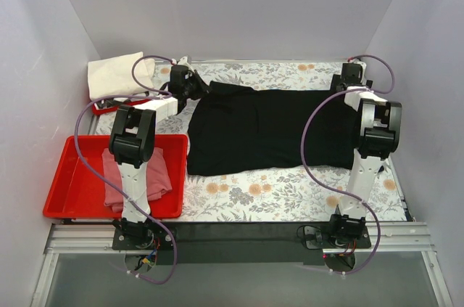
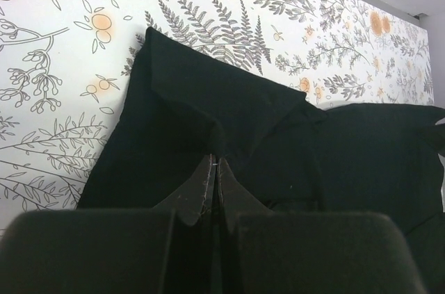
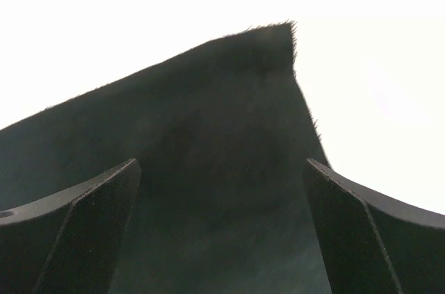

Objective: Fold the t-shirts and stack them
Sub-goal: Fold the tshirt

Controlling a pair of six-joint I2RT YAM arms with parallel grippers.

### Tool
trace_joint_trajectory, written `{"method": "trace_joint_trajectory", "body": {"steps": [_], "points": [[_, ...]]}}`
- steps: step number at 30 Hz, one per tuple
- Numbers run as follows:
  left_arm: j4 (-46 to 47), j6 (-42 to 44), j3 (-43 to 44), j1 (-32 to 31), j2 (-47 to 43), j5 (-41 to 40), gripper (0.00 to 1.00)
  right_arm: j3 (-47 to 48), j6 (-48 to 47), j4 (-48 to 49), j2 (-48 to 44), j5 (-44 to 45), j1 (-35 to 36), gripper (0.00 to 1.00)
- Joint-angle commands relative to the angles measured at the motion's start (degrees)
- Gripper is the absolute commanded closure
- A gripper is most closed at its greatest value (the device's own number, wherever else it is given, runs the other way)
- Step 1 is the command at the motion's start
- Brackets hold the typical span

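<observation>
At 10 o'clock on the desk the cream-white t-shirt lies in a loose folded bundle. Below it, at 8 o'clock, the pink t-shirt sits crumpled in the red tray. Neither is touched by an arm.

Your left end effector is at the 10 o'clock corner of the black t-shirt, which lies spread across the middle of the desk. In the wrist view its fingers are closed tip to tip, with creases in the cloth running into them, so I judge it is gripping a pinch of the black shirt at that corner.

Your right end effector is at the shirt's 2 o'clock corner. Its fingers stand wide apart with black cloth showing between them, and nothing is gripped.

Expect the shirt to handle as light, limp cloth: it will sag, drag and bunch rather than hold a shape, and a thin single layer can slide out of a shallow pinch. Take hold at corners or along a seam or hem, where the fabric is doubled, and bite deep. Lift both far corners together and evenly, or the panel will twist. The wide body will trail on the desk, so carry the fold over low and steady. Nothing here is fragile.
</observation>
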Motion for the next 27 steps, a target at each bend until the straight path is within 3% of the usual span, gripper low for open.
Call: {"method": "trace_joint_trajectory", "body": {"steps": [1,8,15,23,27], "points": [[0.27,0.95,-0.04,-0.53,-4.29,0.94,1.0,6.11,-1.92,1.63,1.6,-3.34,-2.61,0.1],[-0.09,1.04,0.13,-0.61,-3.68,1.2,1.0,14.19,-0.78,-2.04,6.69,-10.02,-5.51,0.13],[-0.52,0.95,-0.04,-0.7,-3.76,1.29,1.0,31.15,-0.34,-13.92,16.37,-12.83,-6.83,0.14],[-0.61,1.04,-0.22,-0.88,-3.94,1.02,1.0,28.1,1.94,-14.98,14.97,-16.01,-8.76,0.19],[-0.61,1.04,-0.13,-1.05,-3.94,1.02,1.0,26.6,2.21,-15.06,14.35,-15.92,-9.29,0.29]]}}
